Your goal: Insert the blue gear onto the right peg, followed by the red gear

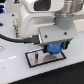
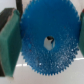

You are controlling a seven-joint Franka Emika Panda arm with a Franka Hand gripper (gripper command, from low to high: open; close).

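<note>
One arm reaches down from the top of the exterior view, its white body filling most of the frame above a white bench (image 1: 12, 67). At its lower end the end effector (image 1: 54, 48) grips the blue gear (image 1: 53, 48), which shows as a bright-blue patch between the dark jaws. The gear hangs just above a pale rectangular base plate (image 1: 42, 58) with a dark border lying flat on the bench; whether the gear touches the plate cannot be told at this size. A black cable (image 1: 17, 39) runs in from the exterior view's left toward the wrist.

The wrist view gives the grip far more plainly. The blue gear (image 2: 47, 41) fills the middle of the picture, seen face-on, with its fine teeth around the rim and a small round hole at the centre through which something pale shows. On either side a teal finger pad (image 2: 9, 42) presses against the rim, so the end effector (image 2: 47, 42) is closed on the gear, its jaws spread only as wide as the disc. The far pad is cut off by the picture's edge. Behind the gear lies a pale surface.

The red gear and the pegs cannot be made out in either view.
</note>
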